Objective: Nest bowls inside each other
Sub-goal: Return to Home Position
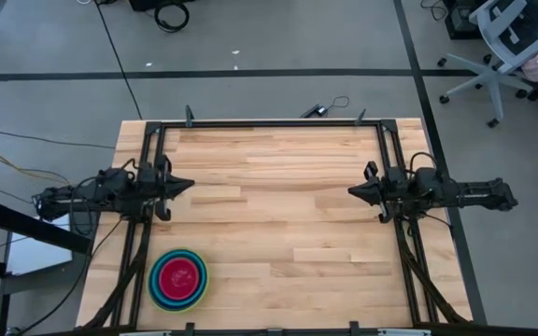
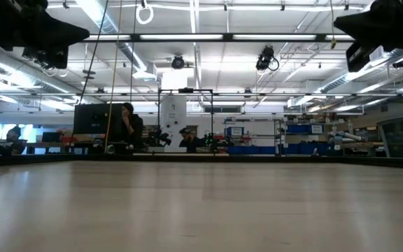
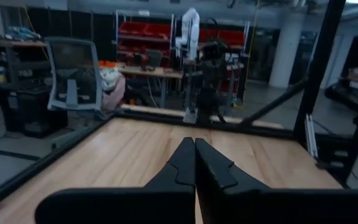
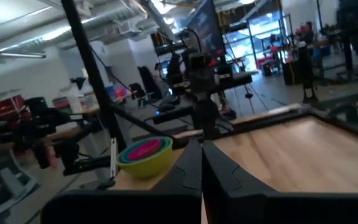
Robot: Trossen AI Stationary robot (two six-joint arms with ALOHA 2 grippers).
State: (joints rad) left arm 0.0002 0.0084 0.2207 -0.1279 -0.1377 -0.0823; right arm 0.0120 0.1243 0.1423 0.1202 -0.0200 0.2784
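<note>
The bowls (image 1: 178, 279) stand as one nested stack near the table's near left corner: a lime-green outer bowl, blue rims inside it, a pink-red bowl innermost. The right wrist view shows the stack (image 4: 145, 155) resting on its base on the wood. My left gripper (image 1: 191, 186) hangs shut over the table's left side, pointing level toward the right; its fingertips (image 3: 194, 143) meet with nothing between them. My right gripper (image 1: 350, 190) hangs shut over the right side, pointing level toward the left, its fingertips (image 4: 201, 145) also closed on nothing.
A black metal frame (image 1: 269, 124) runs along the table's far edge and down both sides, where the arms are mounted. The bare wooden top (image 1: 288, 224) stretches between the two grippers. Beyond the table are an office chair (image 1: 507, 42) and cables on the floor.
</note>
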